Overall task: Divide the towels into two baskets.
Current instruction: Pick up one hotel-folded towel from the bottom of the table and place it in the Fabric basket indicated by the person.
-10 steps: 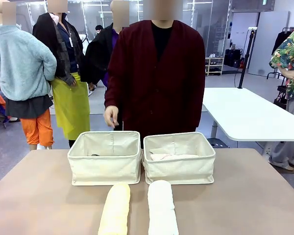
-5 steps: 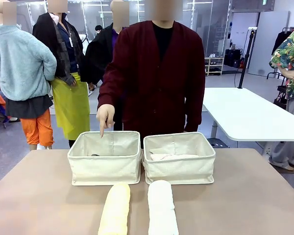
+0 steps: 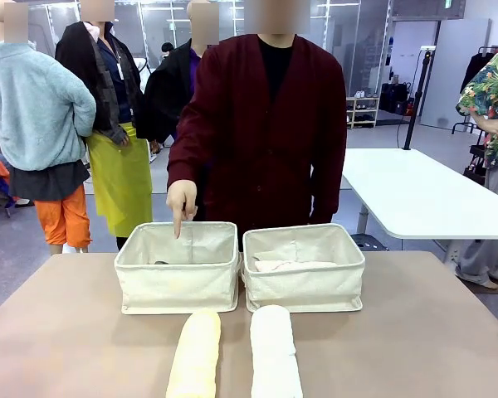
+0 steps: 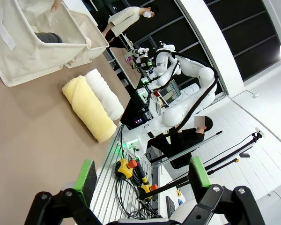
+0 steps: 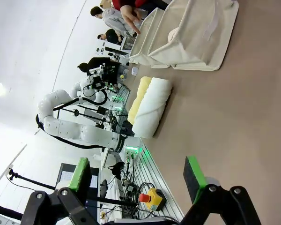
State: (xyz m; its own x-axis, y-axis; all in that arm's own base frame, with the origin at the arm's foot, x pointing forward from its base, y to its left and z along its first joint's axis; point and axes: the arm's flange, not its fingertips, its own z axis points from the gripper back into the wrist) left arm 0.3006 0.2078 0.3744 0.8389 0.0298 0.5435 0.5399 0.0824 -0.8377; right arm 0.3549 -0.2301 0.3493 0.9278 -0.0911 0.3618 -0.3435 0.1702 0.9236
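Note:
Two cream baskets stand side by side at mid-table, the left basket (image 3: 178, 278) and the right basket (image 3: 305, 278). A sliver of the dark grey towel (image 3: 160, 263) shows in the left one, and the pale pink towel (image 3: 292, 265) lies in the right one. In front of them lie the pale yellow towel (image 3: 195, 356) and the white towel (image 3: 275, 356), side by side. The person's hand (image 3: 181, 201) points a finger down over the left basket's far rim. My left gripper (image 4: 143, 173) is open and far from the yellow towel (image 4: 89, 108). My right gripper (image 5: 136, 172) is open, well back from the white towel (image 5: 154, 105).
The person in a dark red cardigan (image 3: 266, 133) stands at the table's far edge behind the baskets. A white table (image 3: 415, 195) stands off to the right. Bare tabletop (image 3: 66, 332) lies on both sides of the towels.
The person's hand went from loosely curled behind the left basket to pointing a finger down over its far rim. Towels and baskets have not moved.

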